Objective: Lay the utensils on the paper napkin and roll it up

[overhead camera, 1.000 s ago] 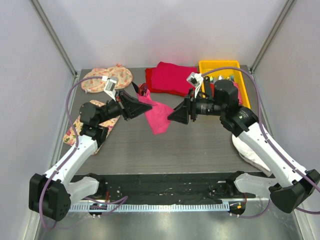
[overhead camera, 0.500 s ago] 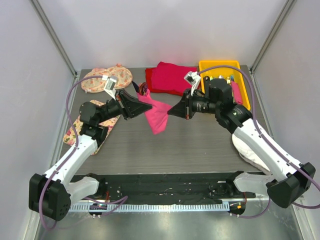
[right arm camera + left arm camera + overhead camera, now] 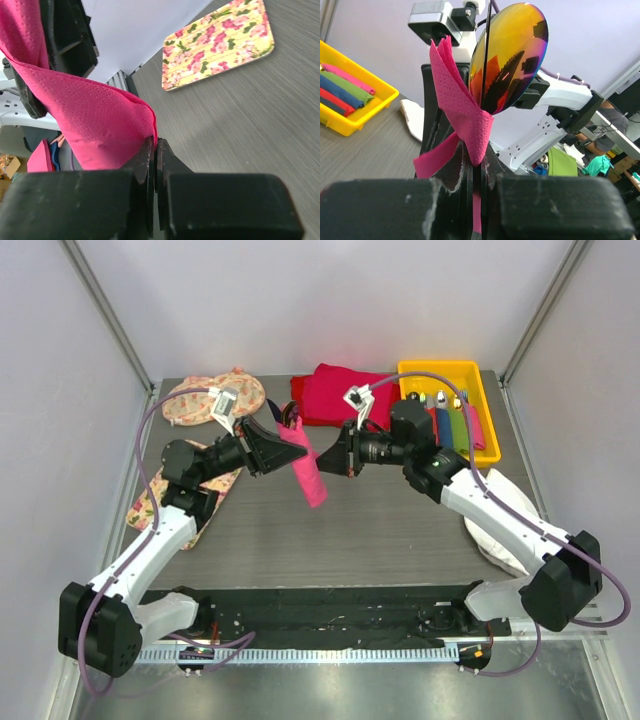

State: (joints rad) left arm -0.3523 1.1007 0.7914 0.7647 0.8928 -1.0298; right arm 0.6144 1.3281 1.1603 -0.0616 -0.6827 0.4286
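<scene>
Left fingers (image 3: 395, 205) and right fingers (image 3: 230, 205) both clamped shut on the paper napkin (image 3: 308, 472).
You hold it mid-frame, hanging above the tabletop (image 3: 380, 530); the utensils (image 3: 445, 428) stick out of the napkin's top.

A robotics lab test cell: plain grey walls (image 3: 330, 300) on metal posts (image 3: 108, 310) enclose a dark table (image 3: 380, 530), with left arm (image 3: 150, 550) and right arm (image 3: 510, 515) bolted to a rail (image 3: 300, 652).
</scene>
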